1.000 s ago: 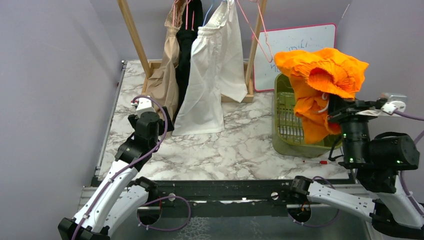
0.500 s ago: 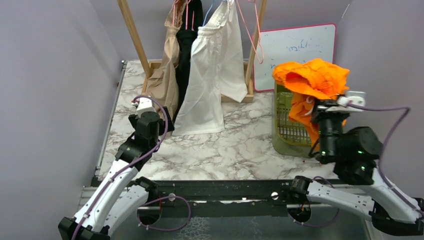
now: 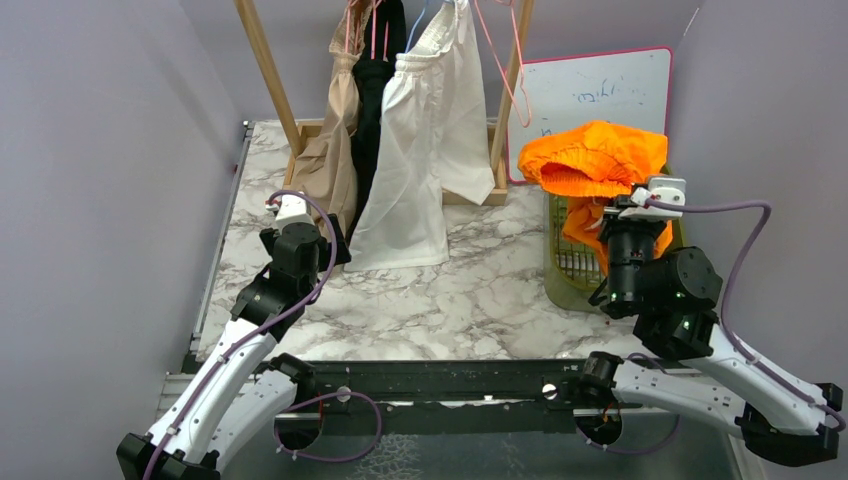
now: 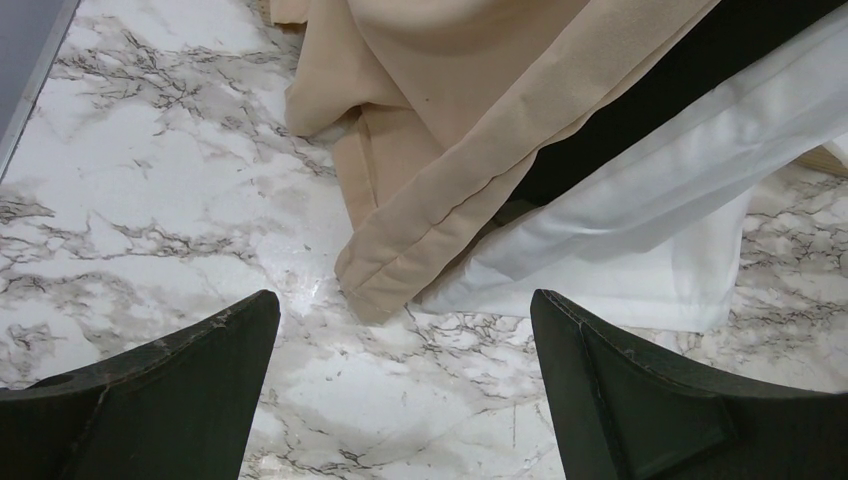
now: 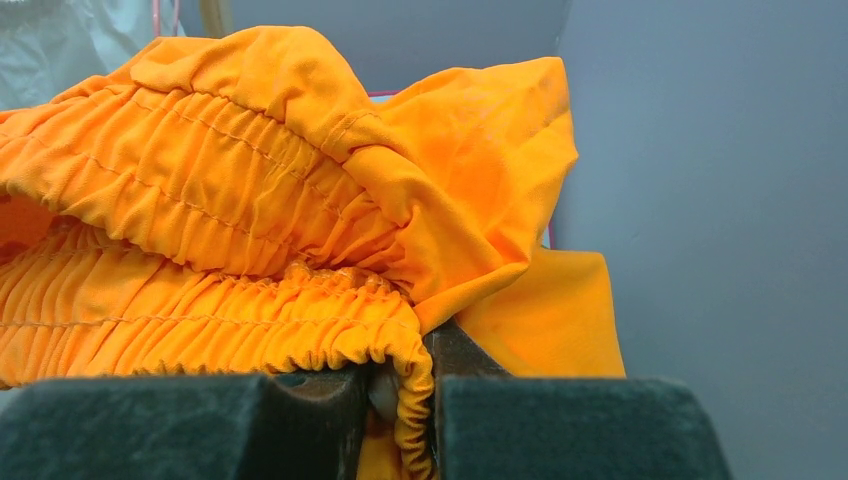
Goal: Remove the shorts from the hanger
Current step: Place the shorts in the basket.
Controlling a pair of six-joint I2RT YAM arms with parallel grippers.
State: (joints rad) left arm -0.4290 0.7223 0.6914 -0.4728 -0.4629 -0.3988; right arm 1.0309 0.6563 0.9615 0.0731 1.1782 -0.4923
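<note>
My right gripper [image 3: 612, 207] is shut on the gathered waistband of the orange shorts [image 3: 592, 160] and holds them over the green basket [image 3: 562, 265]; in the right wrist view the orange shorts [image 5: 270, 200] bunch over my gripper [image 5: 400, 400]. The cream-white shorts [image 3: 425, 140], black shorts [image 3: 375, 110] and tan shorts [image 3: 330, 150] hang from the wooden rack [image 3: 262, 60]. My left gripper [image 3: 300, 222] is open and empty beside their hems. The left wrist view shows my open gripper [image 4: 405, 320] above the marble, just short of the tan hem [image 4: 440, 200] and white hem [image 4: 640, 260].
A whiteboard [image 3: 590, 95] leans on the back wall behind the basket. An empty pink hanger [image 3: 505, 60] dangles from the rack. The marble table [image 3: 450, 300] ends at a black rail at its near edge. Grey walls close in on both sides.
My right arm has swung left and lowered, carrying the orange shorts a little way left over the basket. The left arm has barely moved.
</note>
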